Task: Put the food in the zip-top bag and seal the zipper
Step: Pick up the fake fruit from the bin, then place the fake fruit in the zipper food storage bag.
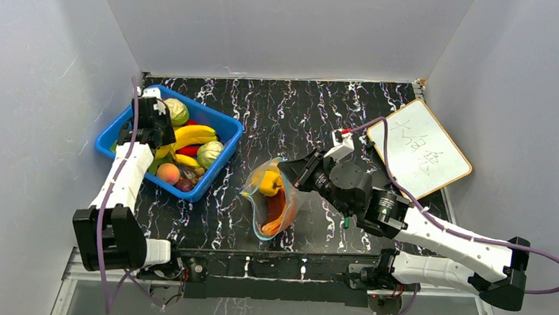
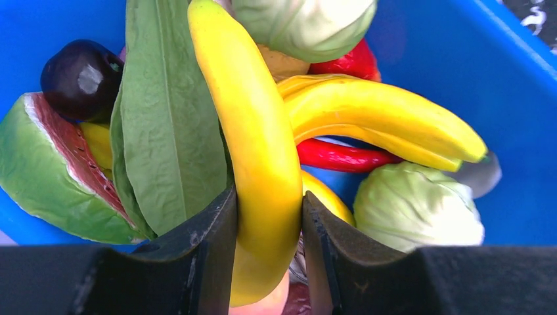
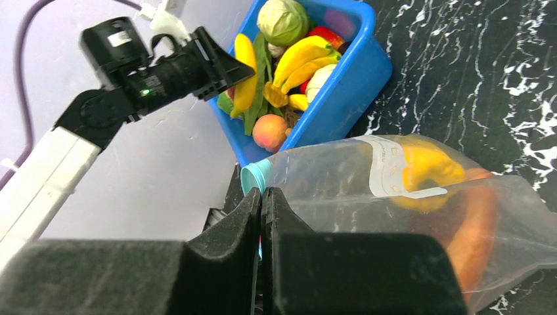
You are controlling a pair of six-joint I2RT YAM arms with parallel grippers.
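Checker: Item one, left gripper. What are we recording?

Keeper: We are listing it as partly closed, both pads pinching a single yellow banana across its middle, over the blue bin. Beside one finger we are noting a green leaf and a watermelon slice. Beside the other we are noting a pale cabbage, and beyond the fingertips a banana bunch.

Checker: Item two, right gripper?

Keeper: We are entering it as fully closed, jaws pressing together on the mouth edge of the zip-top bag, right at the teal zipper. The bag is hanging in the air from those fingertips, well apart from the left gripper. A yellow piece and an orange piece are sitting inside it.

Checker: Which step are we filing this under?

Keeper: Loading, we are judging. Some of the food is waiting in the bin, and the zipper is not yet sealed.

Checker: And the next move?

Keeper: We are expecting it to call for raising the banana clear of the leaf pressing against it. Then comes carrying it across to the held mouth and feeding it in end first, since it is a long piece.
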